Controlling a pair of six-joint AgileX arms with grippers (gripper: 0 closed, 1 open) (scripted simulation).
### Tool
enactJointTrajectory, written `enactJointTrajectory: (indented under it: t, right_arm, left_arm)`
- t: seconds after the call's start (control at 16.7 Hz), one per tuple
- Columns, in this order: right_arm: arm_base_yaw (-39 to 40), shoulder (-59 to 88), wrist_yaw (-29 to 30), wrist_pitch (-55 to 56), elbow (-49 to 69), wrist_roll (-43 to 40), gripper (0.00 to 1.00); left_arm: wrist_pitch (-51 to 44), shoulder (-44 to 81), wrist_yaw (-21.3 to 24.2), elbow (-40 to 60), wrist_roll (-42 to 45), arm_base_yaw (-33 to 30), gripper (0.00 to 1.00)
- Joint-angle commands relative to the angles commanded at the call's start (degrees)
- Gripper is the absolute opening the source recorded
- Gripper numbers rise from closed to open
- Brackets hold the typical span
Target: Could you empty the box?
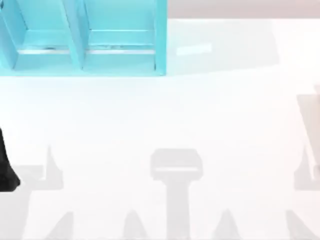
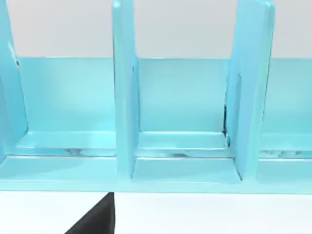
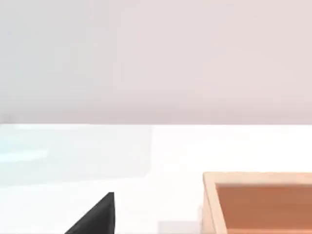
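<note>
Grippers cannot be judged open or closed; from each wrist a dark fingertip (image 3: 95,217) is seen. Ahead of the right gripper, near it, stands the box (image 3: 258,202), wooden, orange inside, contents hidden; it lies at the table's (image 1: 160,125) right edge. The right arm is nearer. The left arm faces the blue shelf (image 2: 146,122).

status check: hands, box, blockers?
Left arm low at table's left edge. Wooden box ahead of right wrist, contents unseen. Blue divided rack at top left, compartments look bare. No blockers seen.
</note>
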Motion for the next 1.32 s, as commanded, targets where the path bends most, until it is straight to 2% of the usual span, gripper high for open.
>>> enactJointTrajectory:
  t: [0.24, 0.48, 1.08, 1.32]
  right_arm:
    - [-0.97, 1.91, 0.02, -1.86, 1.85, -0.81, 1.00]
    - [-5.73, 12.84, 0.05, -12.03, 12.23, -5.10, 1.00]
    - [-23.70, 69.64, -0.09, -51.93, 55.08, -22.38, 1.00]
    - [-29.36, 86.98, 0.15, -64.25, 69.24, -28.05, 1.00]
  left_arm:
    - [0.00, 0.00, 0.00, 0.00, 0.00, 0.00, 1.00]
    - [0.00, 0.00, 0.00, 0.00, 0.00, 0.00, 1.00]
    - [0.00, 0.00, 0.00, 0.00, 0.00, 0.00, 1.00]
    - [0.00, 0.00, 0.00, 0.00, 0.00, 0.00, 1.00]
